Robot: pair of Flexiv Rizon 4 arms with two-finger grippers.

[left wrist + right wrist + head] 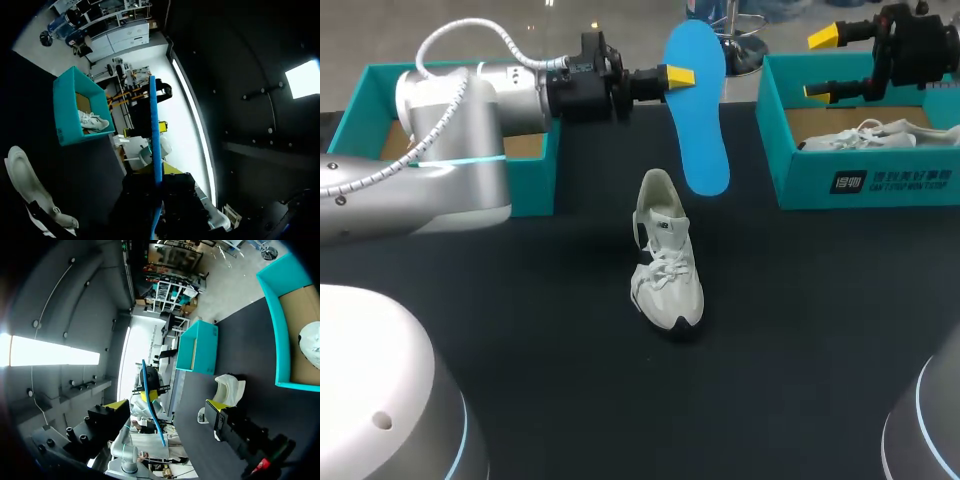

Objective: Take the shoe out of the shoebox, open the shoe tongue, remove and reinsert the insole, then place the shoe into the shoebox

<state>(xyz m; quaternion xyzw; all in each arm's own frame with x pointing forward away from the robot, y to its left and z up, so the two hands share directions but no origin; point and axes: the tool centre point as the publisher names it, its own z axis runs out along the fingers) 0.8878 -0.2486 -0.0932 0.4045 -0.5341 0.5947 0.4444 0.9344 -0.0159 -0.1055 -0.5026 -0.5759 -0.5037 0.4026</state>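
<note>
The left gripper (pixel 678 75) pinches the blue insole (pixel 700 110) shut — it hangs well clear of the shoe (pixel 665 255). The right gripper (pixel 823 65), its 2 fingers wide apart, holds nothing — over the shoebox (pixel 865 185).

The shoebox (pixel 860 178) wall hides part of a second shoe (pixel 882 133).

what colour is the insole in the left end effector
Plain bright blue insole; clearest in the head view, held by the left end effector.
</note>
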